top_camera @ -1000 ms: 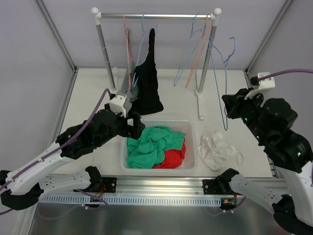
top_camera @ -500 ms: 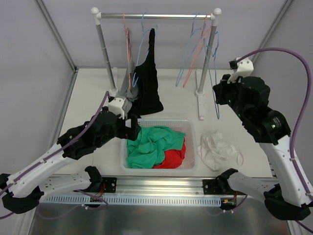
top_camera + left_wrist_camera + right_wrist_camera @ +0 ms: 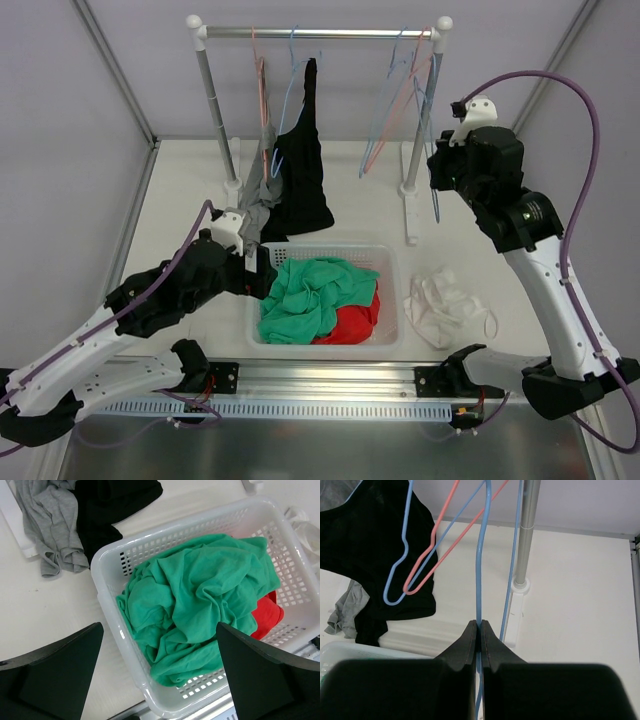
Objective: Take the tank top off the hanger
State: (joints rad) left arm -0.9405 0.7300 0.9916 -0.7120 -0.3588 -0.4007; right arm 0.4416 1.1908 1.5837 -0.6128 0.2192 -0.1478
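A black tank top [image 3: 302, 170] hangs from a blue hanger [image 3: 290, 80] on the left half of the rail [image 3: 320, 32], its hem on the table; it shows in the right wrist view [image 3: 365, 540] too. My right gripper [image 3: 436, 180] is up by the rack's right post, shut on the wire of a bare blue hanger [image 3: 481, 570], which runs straight up from between the closed jaws [image 3: 480, 626]. My left gripper [image 3: 262, 265] hovers open over the white basket's left rim [image 3: 107, 610], nothing between its fingers [image 3: 159, 626].
The basket [image 3: 385, 262] holds a green cloth [image 3: 310, 290] over a red one [image 3: 355, 320]. A grey garment [image 3: 262, 195] droops beside the black one. A crumpled white garment [image 3: 445, 305] lies right of the basket. Pink and blue bare hangers [image 3: 395, 110] hang near the right post [image 3: 420, 120].
My right arm has sunk a little and swung left and back toward the rack's right post, carrying the blue hanger. My left gripper has drawn back slightly toward the near left, still open.
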